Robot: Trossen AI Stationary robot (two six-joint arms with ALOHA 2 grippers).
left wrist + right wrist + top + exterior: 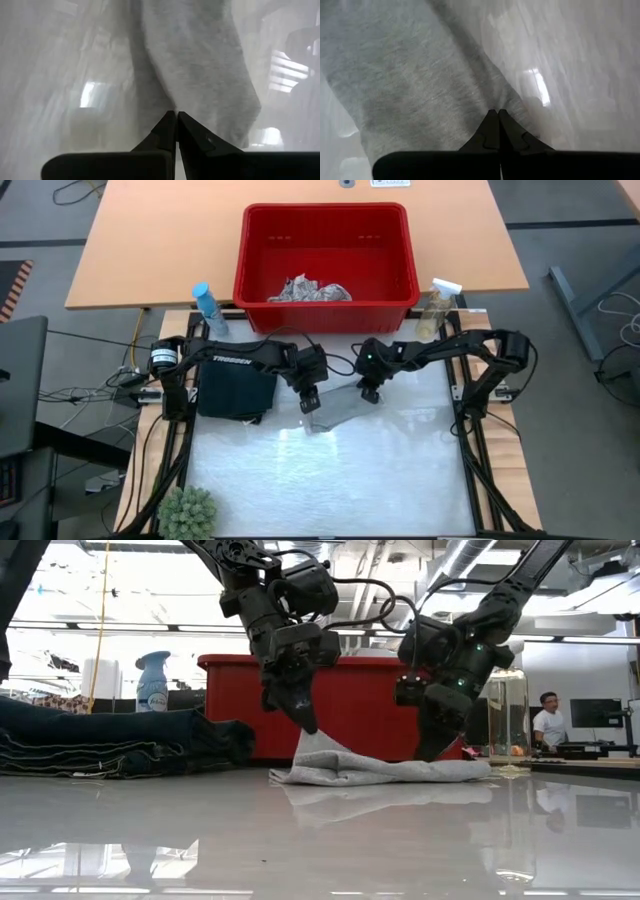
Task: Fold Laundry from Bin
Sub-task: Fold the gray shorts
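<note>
A small grey cloth (338,412) lies on the glossy white table, in front of the red bin (325,312). My left gripper (306,723) is shut at the cloth's left end, a little above the table. My right gripper (428,752) is shut at the cloth's right end, low by the table top. Folded dark trousers (235,390) lie flat on the table left of the left gripper. Inside the bin, a white cloth with grey leaf print (310,290) lies crumpled on the floor. My left gripper pinches the grey cloth's left end (312,740) between its two fingers, slanting down from the far side. That end rises in a peak to the fingertips (170,125); the rest lies on the table. My right gripper pinches the cloth's right end (485,107) between its fingertips, slanting down from the far side. This end sits low, on or just above the table; one layer or several, I cannot tell.
A blue spray bottle (207,308) stands at the bin's left front corner and a clear one (437,305) at its right front corner. A small green plant (188,512) sits at the table's near left corner. A person (547,725) stands far off in the room.
</note>
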